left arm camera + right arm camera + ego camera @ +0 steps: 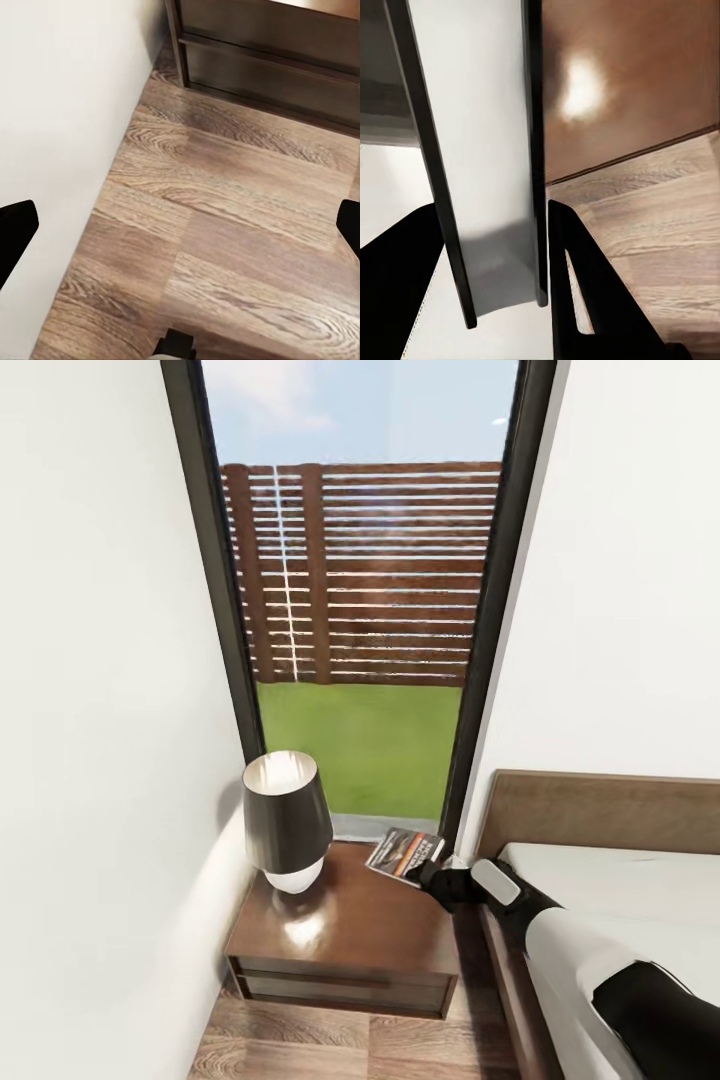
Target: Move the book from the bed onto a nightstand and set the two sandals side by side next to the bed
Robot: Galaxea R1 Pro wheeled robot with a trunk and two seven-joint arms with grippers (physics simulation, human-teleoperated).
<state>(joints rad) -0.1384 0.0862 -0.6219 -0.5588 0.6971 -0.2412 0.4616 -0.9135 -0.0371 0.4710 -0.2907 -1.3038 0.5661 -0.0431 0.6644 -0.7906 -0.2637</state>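
Note:
The book (403, 854), a thick hardcover with orange and black print, is over the back right corner of the nightstand (370, 925), tilted. My right gripper (430, 873) is shut on its near edge, reaching in from the bed (620, 880) side. In the right wrist view the book (487, 172) stands edge-on between the two black fingers (581, 300), above the glossy nightstand top (630, 67). My left gripper (180, 229) hangs open over the wood floor, with nothing between its fingers, in front of the nightstand's drawer (270, 71). The sandals are out of view.
A dark-shaded lamp (287, 815) stands on the left half of the nightstand. A white wall (90, 760) closes the left side and a tall window (360, 610) is behind. A narrow gap of floor (470, 1000) runs between nightstand and bed frame.

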